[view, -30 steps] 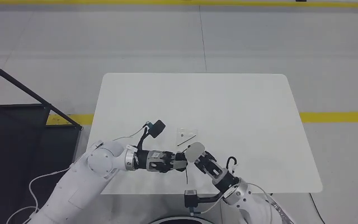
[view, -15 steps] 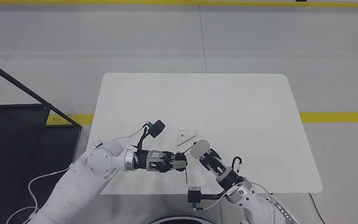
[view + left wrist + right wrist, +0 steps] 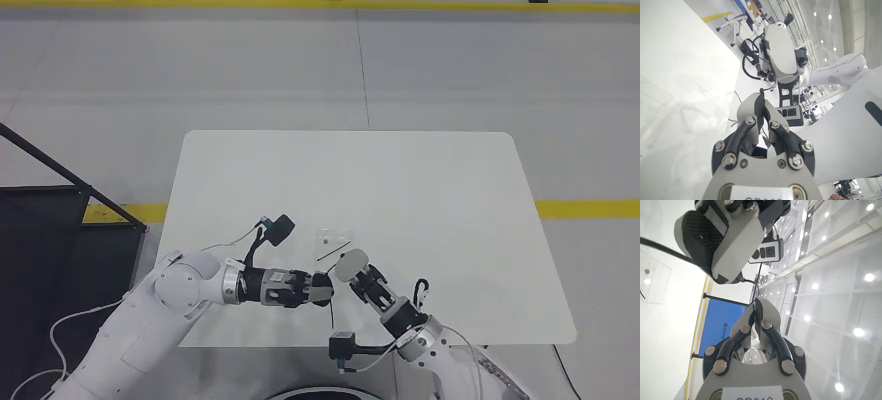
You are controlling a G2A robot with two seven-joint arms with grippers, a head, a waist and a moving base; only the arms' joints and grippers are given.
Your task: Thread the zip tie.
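The zip tie (image 3: 330, 312) is a thin black strap hanging from my left gripper's tip, below where both grippers come close. My left gripper (image 3: 322, 289) is shut on one end of it; a small black tip (image 3: 762, 91) pokes out between its closed fingers (image 3: 749, 106). My right gripper (image 3: 343, 270) sits close to the left one, shut on a thin black strand (image 3: 754, 294). In the right wrist view the strap (image 3: 668, 250) runs past the left gripper's dark pad (image 3: 702, 234). How the two ends meet is hidden between the fingers.
A small clear plastic sheet (image 3: 336, 240) lies flat on the white table (image 3: 400, 190) just beyond the grippers, also seen as a clear sheet (image 3: 653, 279) from the right wrist. The table's near edge lies on the near side of both grippers.
The right gripper drifted slightly right and away from the left one, then came back close to it. The left gripper stayed almost still.
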